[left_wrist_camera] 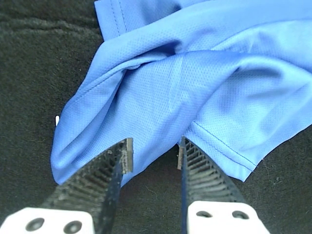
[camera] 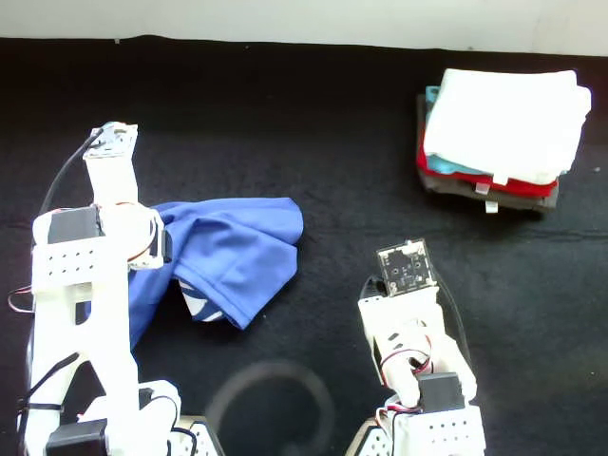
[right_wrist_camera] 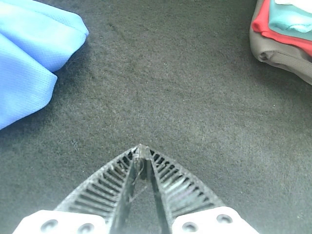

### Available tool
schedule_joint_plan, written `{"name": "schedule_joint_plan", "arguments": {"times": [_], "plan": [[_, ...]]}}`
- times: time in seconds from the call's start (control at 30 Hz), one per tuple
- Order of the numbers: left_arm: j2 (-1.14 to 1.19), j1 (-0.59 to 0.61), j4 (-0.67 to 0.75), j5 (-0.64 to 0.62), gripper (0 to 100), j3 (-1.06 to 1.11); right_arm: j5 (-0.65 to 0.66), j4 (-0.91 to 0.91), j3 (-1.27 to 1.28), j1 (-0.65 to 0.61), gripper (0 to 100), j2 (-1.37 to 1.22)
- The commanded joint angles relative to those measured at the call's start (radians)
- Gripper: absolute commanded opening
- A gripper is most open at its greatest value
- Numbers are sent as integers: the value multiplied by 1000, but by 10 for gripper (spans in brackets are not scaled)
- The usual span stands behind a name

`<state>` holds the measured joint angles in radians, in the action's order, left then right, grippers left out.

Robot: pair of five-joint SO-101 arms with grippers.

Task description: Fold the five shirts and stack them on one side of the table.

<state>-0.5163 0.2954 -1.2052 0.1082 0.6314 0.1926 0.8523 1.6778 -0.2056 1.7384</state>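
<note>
Now: left pincer open at the blue shirt's hem, right pincer shut

Spread apart, the left gripper's (left_wrist_camera: 155,155) jaws hold nothing and hang just over a stitched hem of the crumpled blue shirt (left_wrist_camera: 195,83). That shirt lies unfolded in a loose heap toward the left edge of the table (camera: 361,142), partly under the left arm. The right gripper (right_wrist_camera: 141,148) has its tips pressed together, empty, above bare black tabletop near the middle of the table. Open black surface runs between the shirt's right corner and the stack of folded shirts (camera: 499,133) at the far right corner: white on top, then teal, red and grey.
</note>
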Motion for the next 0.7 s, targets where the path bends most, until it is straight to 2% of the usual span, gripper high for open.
{"name": "schedule_joint_plan", "arguments": {"times": [0.0,0.6,0.67], "plan": [[-8,-13,-2,-3,161,-41,-2,-5,136,-10,6,7],[-8,-13,-3,-5,161,-44,-2,-5,136,-10,6,7],[-10,-13,-15,-41,161,-64,-2,-5,136,-10,6,7]]}}
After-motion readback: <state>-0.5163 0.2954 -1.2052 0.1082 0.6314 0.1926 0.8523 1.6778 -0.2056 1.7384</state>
